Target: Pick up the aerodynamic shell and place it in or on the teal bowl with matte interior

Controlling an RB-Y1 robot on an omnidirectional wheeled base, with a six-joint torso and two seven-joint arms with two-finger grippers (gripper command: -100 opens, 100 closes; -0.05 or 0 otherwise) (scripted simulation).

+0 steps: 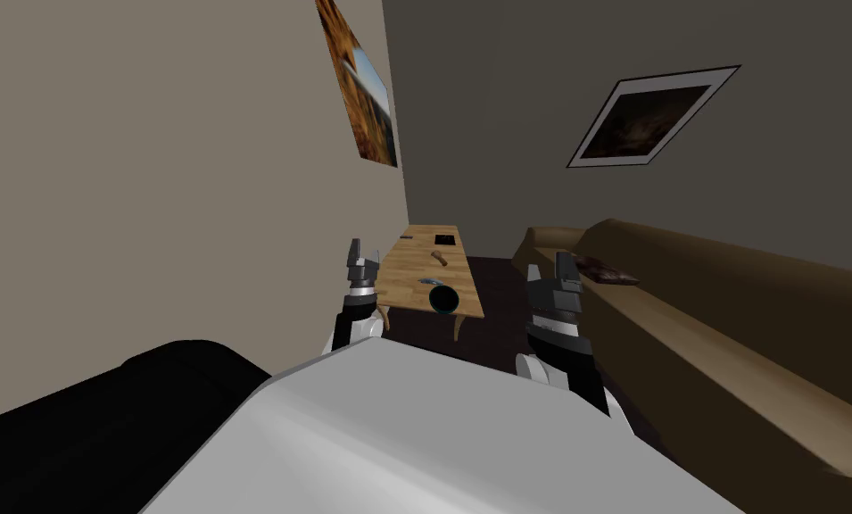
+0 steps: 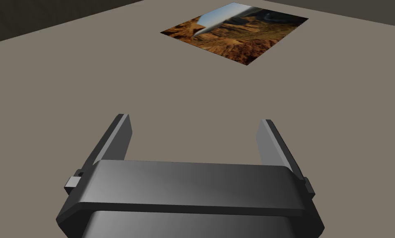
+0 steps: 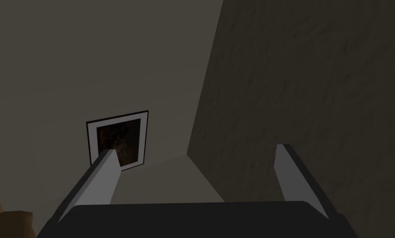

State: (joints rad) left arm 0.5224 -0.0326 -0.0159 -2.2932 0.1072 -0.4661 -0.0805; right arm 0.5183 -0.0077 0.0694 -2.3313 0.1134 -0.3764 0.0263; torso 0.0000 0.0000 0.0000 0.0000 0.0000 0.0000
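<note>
Approach stage: left tool (image 2: 195,120), blades apart, short of the light wooden tabletop (image 1: 406,278), which carries mid-surface a small brown elongated piece (image 1: 439,258), probably the shell, and near-edge the dark teal round bowl (image 1: 444,298); right tool (image 3: 195,148), blades apart, likewise short; best close in first.

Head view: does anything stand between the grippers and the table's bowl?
Nothing visible does. The left gripper and right gripper hang open short of the wooden table; the teal-rimmed bowl sits at its near end.

A dark, teal-rimmed bowl (image 1: 443,298) is sitting upright on a wooden table (image 1: 406,268); a small brown elongated shell (image 1: 439,259) is lying beyond it.
</note>
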